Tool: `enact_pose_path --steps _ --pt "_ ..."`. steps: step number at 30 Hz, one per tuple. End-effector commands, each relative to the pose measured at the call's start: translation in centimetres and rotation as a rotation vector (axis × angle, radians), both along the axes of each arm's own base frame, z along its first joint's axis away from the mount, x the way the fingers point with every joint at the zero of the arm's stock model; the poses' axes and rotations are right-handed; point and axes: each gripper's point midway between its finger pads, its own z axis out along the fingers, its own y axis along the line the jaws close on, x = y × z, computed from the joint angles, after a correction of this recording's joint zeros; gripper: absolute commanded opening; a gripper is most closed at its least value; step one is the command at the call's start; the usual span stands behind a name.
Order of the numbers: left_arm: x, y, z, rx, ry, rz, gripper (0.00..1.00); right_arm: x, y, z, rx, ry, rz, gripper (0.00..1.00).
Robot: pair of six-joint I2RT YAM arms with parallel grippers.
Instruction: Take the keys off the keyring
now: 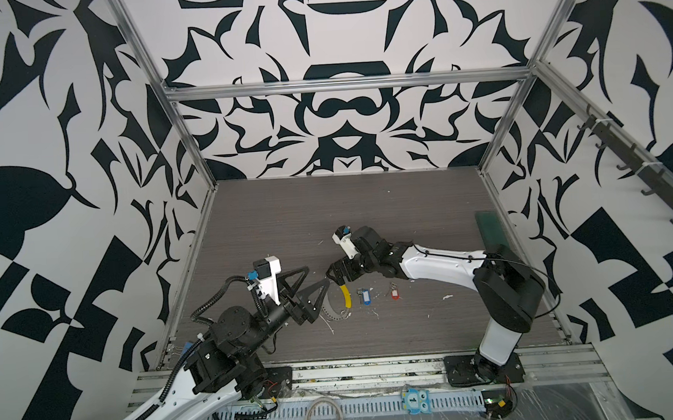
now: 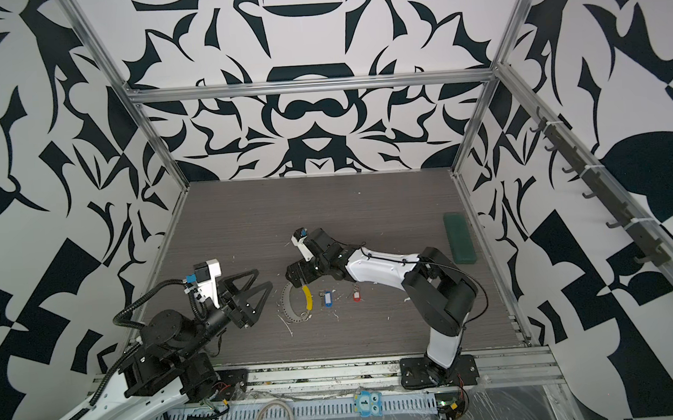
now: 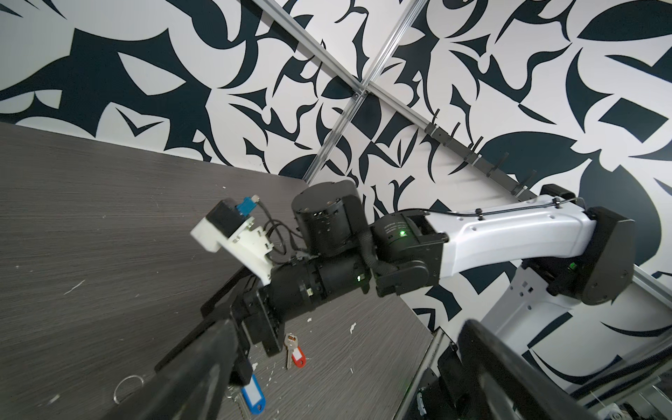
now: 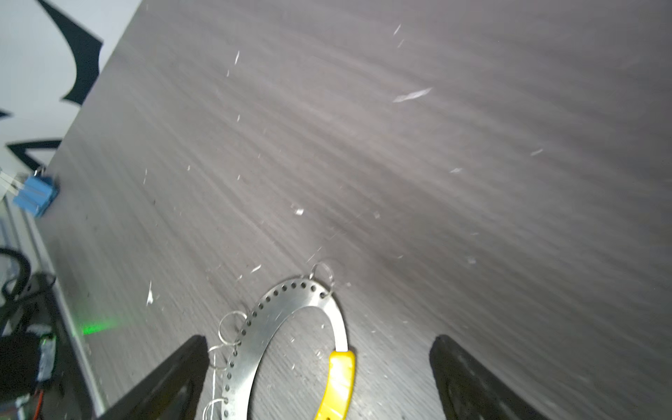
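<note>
One blue key (image 1: 365,296), one red key (image 1: 395,293), keyring (image 4: 291,300) under spread right gripper (image 4: 319,340)

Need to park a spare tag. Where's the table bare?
Bare: the grey wood-grain table's back half, from the patterned back wall to the flat green block; also the front strip along the aluminium rail. Crowded: the middle, around the perforated metal keyring, blue plastic key tag, red plastic key tag, left gripper and right gripper.

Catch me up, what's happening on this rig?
Two arms are taking keys off a keyring. The blue key and red key already lie loose on the table, apart from the keyring. The right gripper hangs open over its yellow part, holding nothing. The left gripper is open beside it, also empty.
</note>
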Motion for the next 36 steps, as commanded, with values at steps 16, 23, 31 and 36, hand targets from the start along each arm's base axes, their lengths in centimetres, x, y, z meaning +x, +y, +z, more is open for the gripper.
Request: enact_pose_path --steps 16,23,31,36 --pt "6.2 0.1 0.1 0.32 -0.053 0.299 0.99 -5.2 -10.5 15.0 0.211 -0.459 -0.203 1.0" --pt "13.2 4.0 -2.9 0.383 0.088 0.524 0.99 -5.4 -14.5 14.6 0.179 -0.48 -0.344 1.0" --pt "19.0 12.4 -5.1 0.609 0.043 0.919 0.99 -4.8 -16.2 14.0 0.097 -0.505 -0.41 0.99" --pt "21.3 19.3 -8.9 0.758 0.197 1.068 0.99 -4.6 -17.2 13.7 0.044 -0.55 -0.424 1.0"
